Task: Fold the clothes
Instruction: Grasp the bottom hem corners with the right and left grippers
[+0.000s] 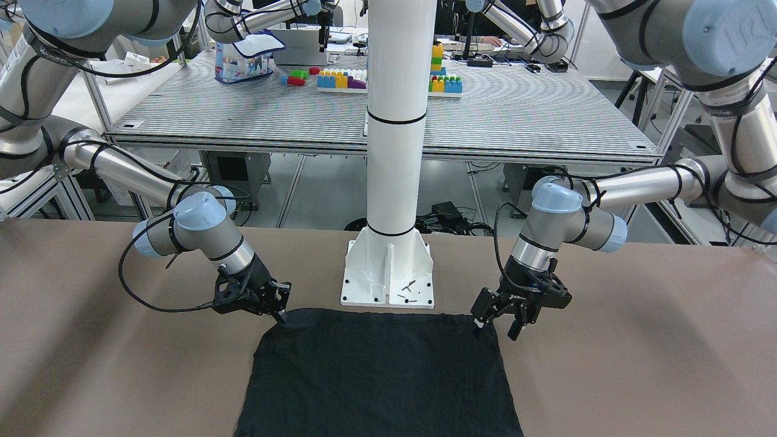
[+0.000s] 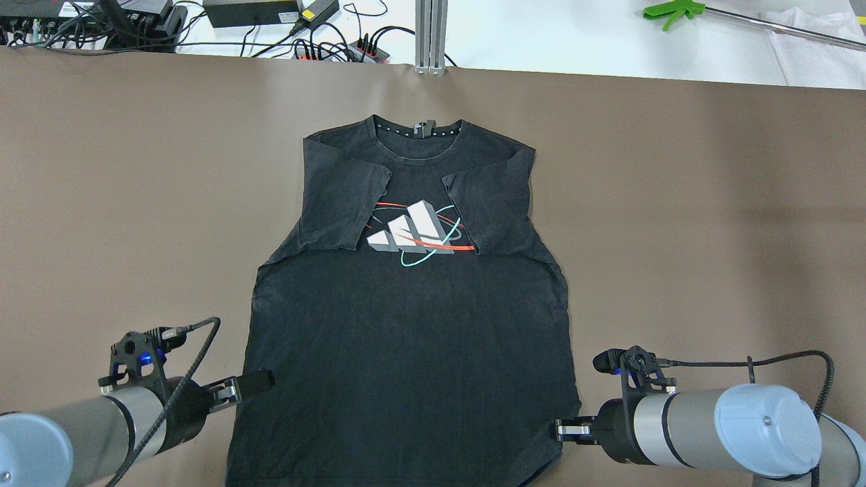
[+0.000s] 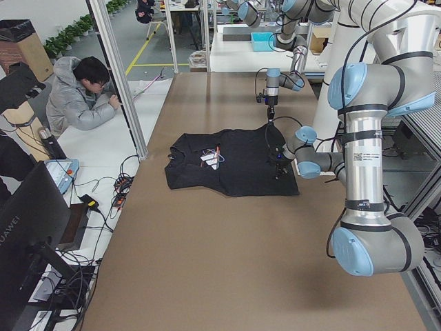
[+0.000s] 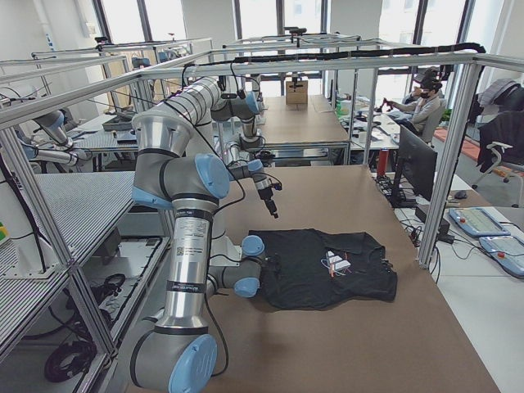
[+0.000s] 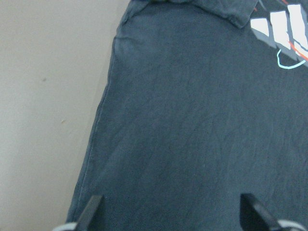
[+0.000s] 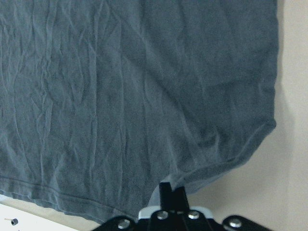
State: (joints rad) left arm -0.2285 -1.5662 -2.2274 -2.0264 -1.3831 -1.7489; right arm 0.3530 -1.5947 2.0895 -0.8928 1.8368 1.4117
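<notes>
The clothes are one black T-shirt with a white, red and teal chest print, lying flat on the brown table, both sleeves folded inward. My left gripper is open at the shirt's bottom-left hem corner; in the front-facing view the left gripper hovers with spread fingers, and the left wrist view shows its fingertips wide apart over the shirt. At the opposite hem corner my right gripper is down low; the right wrist view shows the right gripper shut on a raised pinch of the hem.
The robot's white pillar base stands just behind the shirt's hem. Cables and power bricks and a green tool lie beyond the far table edge. A seated person is beside the table's far side.
</notes>
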